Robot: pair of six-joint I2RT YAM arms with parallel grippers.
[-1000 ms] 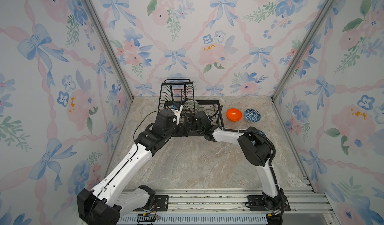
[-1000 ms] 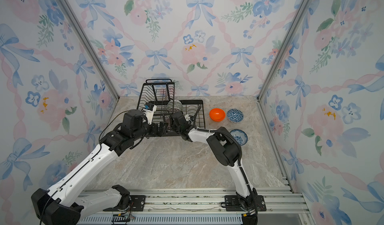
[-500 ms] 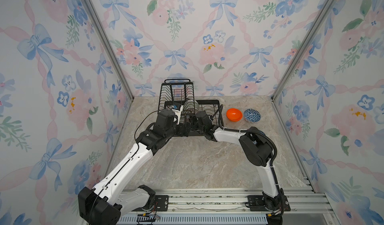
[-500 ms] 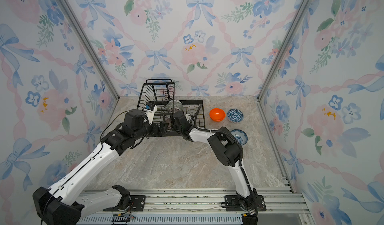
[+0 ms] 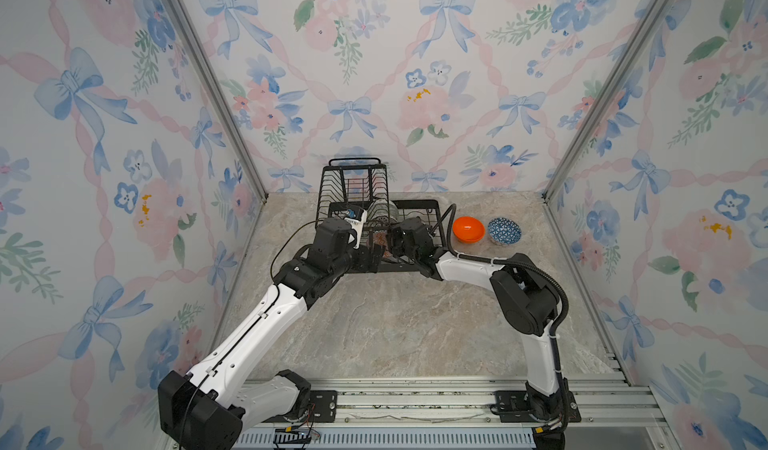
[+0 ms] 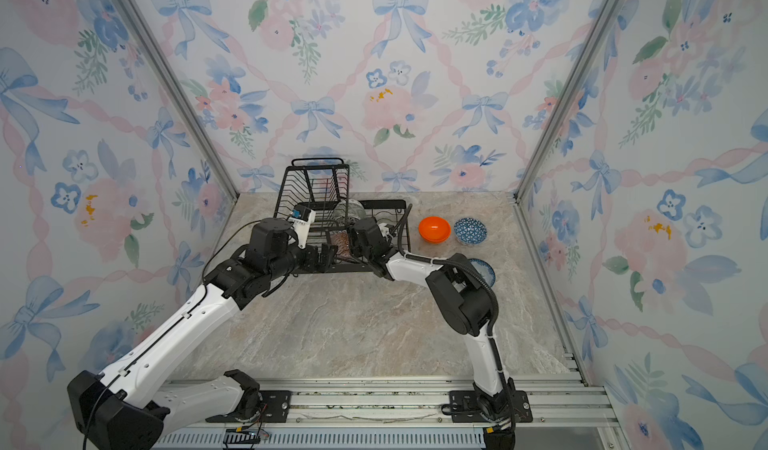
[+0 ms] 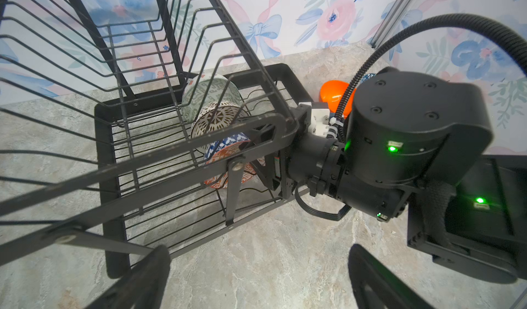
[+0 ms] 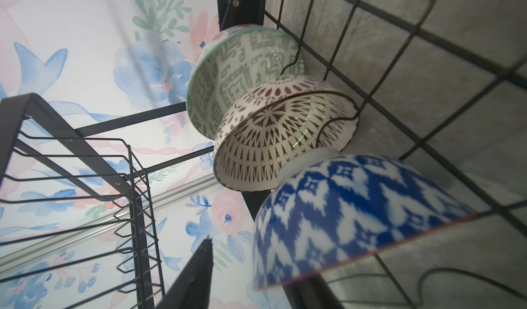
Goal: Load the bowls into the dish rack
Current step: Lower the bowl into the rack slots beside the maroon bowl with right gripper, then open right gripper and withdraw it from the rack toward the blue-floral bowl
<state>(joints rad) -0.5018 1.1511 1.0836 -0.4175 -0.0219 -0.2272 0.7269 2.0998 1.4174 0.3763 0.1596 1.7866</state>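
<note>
Your right gripper (image 5: 392, 242) stands parted inside the dish rack's (image 7: 100, 156) lower tray, its visible finger clear of the orange-and-white patterned bowl (image 8: 356, 216) (blue outside). I'd judge this the release, so draw back toward 4 o'clock without nudging the rim. Your left gripper (image 7: 256, 282) hangs wide open and empty at the rack's front. Count six bowls: three racked on edge, that one with the white lattice bowl (image 8: 271, 139) and grey-green bowl (image 8: 228, 73) toward 12 o'clock, and three on the table at the rack's 3 o'clock, the orange bowl (image 5: 468, 228), blue geometric bowl (image 5: 504, 231) and half-hidden floral bowl (image 6: 484, 270).
</note>
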